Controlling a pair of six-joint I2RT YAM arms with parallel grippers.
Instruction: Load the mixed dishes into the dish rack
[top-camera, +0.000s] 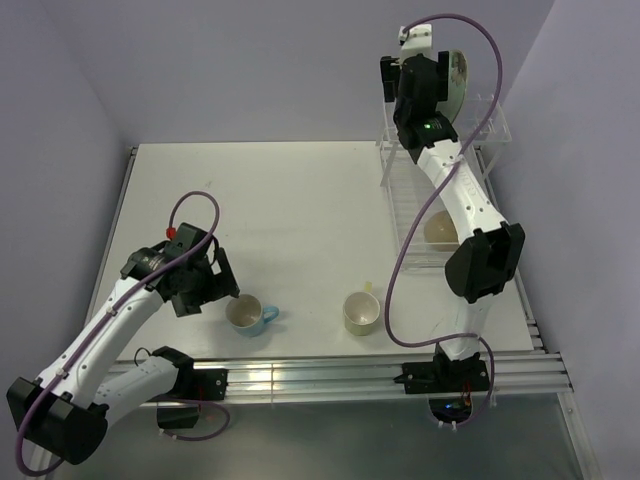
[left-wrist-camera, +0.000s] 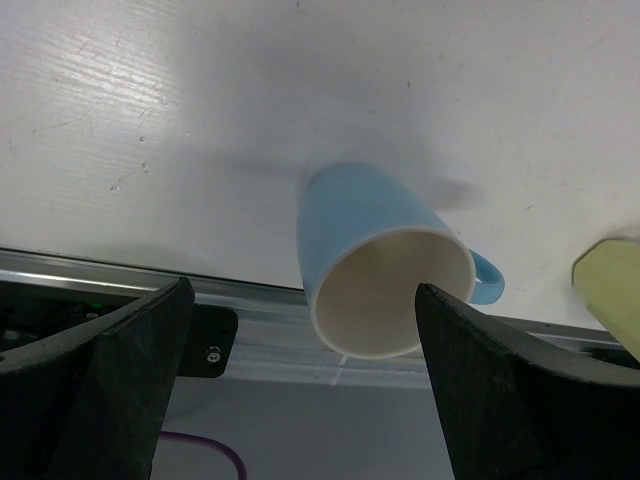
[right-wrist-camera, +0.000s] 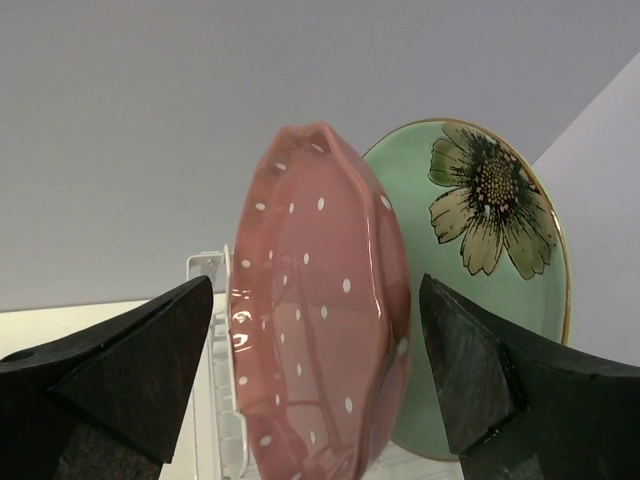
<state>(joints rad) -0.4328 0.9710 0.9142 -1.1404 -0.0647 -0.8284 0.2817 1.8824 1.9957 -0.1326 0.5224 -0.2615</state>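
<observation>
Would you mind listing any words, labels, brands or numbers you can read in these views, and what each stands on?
None can be read in any view.
The mint-green plate bears only a painted flower, the pink plate only white dots, and the blue mug is plain.
No lettering shows elsewhere.

Place: robot lab | cues: white table (top-camera: 300, 200), aluminium rails (top-camera: 320, 375), plain lilac walls (top-camera: 250, 70)
</observation>
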